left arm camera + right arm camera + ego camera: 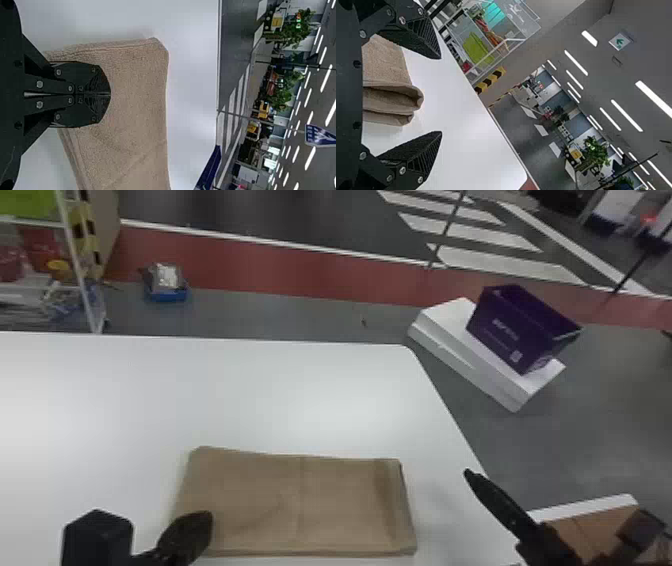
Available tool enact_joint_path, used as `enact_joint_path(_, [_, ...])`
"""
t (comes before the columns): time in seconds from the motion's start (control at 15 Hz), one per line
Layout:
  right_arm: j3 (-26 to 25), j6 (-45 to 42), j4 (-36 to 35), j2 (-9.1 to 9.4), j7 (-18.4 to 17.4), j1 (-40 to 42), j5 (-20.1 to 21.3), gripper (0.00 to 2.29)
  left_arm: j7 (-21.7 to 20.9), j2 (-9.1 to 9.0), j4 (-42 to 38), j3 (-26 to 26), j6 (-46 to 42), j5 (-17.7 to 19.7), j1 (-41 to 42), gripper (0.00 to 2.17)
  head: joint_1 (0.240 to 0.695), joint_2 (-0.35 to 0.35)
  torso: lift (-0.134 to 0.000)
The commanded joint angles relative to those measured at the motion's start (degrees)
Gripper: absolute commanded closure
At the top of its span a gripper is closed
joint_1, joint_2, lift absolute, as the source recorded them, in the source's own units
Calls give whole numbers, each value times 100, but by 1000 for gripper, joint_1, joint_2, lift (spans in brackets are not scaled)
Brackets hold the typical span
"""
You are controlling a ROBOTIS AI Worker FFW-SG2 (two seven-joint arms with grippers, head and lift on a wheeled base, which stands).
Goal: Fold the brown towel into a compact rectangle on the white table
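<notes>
Your brown towel [340,505] lies folded on the near part of the counter [240,400].
Your left gripper [200,520], fingers together, is over its left end; your right gripper [556,495], fingers wide apart, is off its right end.

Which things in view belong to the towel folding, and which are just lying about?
Part of the job:
brown towel
white table
left gripper, fingers shut
right gripper, fingers open

Just lying about:
purple box
white block under it
blue tray on the floor
</notes>
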Motion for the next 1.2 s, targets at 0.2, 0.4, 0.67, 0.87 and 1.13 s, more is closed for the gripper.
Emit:
enact_joint_path(0.2, [38, 6, 0, 14, 1, 0, -36, 245, 225, 46, -72, 26, 147, -122, 38, 2138, 695, -350, -124])
enact_joint_path(0.4, [55, 6, 17, 14, 1, -17, -45, 245, 330, 72, -89, 79, 165, -148, 100, 2138, 695, -350, -124])
enact_joint_path(0.67, [73, 6, 17, 14, 1, -26, -45, 245, 348, 108, -177, 264, 165, -95, 223, 2138, 695, -350, -124])
enact_joint_path(0.87, [73, 6, 17, 14, 1, -44, -36, 245, 348, 99, -230, 518, 165, -16, 293, 2138, 695, -350, -124])
enact_joint_path(1.13, [90, -12, 26, 14, 1, -61, -27, 245, 339, 99, -239, 914, 147, 142, 319, 2138, 695, -350, -124])
